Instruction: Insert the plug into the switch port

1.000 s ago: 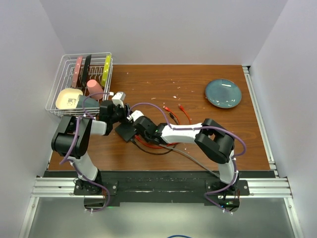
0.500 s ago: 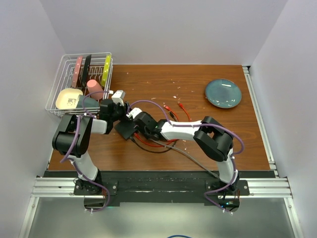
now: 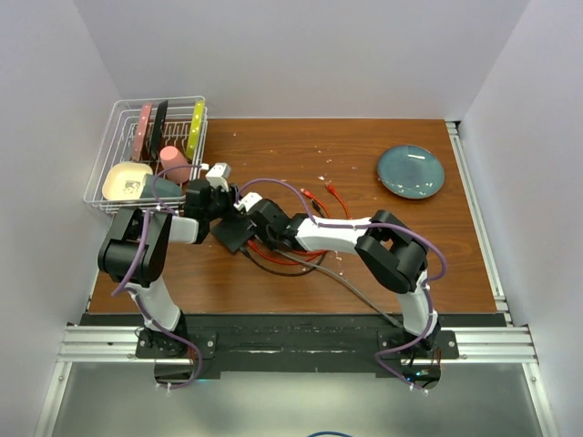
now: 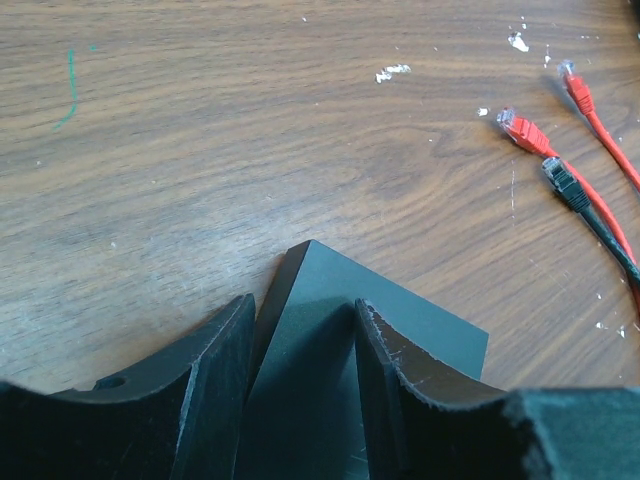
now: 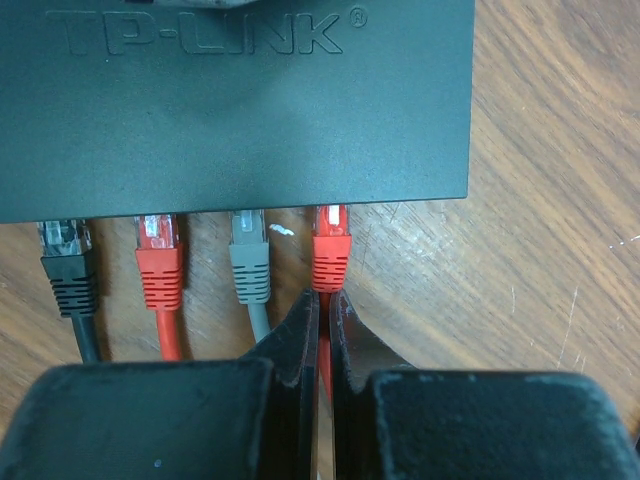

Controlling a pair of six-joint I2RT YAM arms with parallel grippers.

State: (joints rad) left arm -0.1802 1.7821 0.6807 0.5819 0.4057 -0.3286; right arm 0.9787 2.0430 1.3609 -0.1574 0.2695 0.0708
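The black TP-LINK switch (image 5: pixel 250 110) lies on the table left of centre (image 3: pixel 228 240). Its port edge holds a black, a red, a grey and a second red plug (image 5: pixel 331 250), which sits in the rightmost port. My right gripper (image 5: pixel 325 305) is shut on the red cable just behind that plug, and it shows against the switch in the top view (image 3: pixel 252 232). My left gripper (image 4: pixel 300 360) straddles a far corner of the switch (image 4: pixel 320 340), its fingers (image 4: pixel 215 380) closed against it, and it shows in the top view (image 3: pixel 219 214).
Loose red plugs (image 4: pixel 525 130) and a black plug (image 4: pixel 560 180) lie on the wood right of the switch. Red and black cables coil under my right arm (image 3: pixel 291 259). A wire dish rack (image 3: pixel 150 150) stands at the back left. A round blue-grey plate (image 3: pixel 411 171) sits at the back right.
My right gripper has moved slightly toward the back, toward the switch with the red cable. The left gripper and the switch have shifted slightly toward the back.
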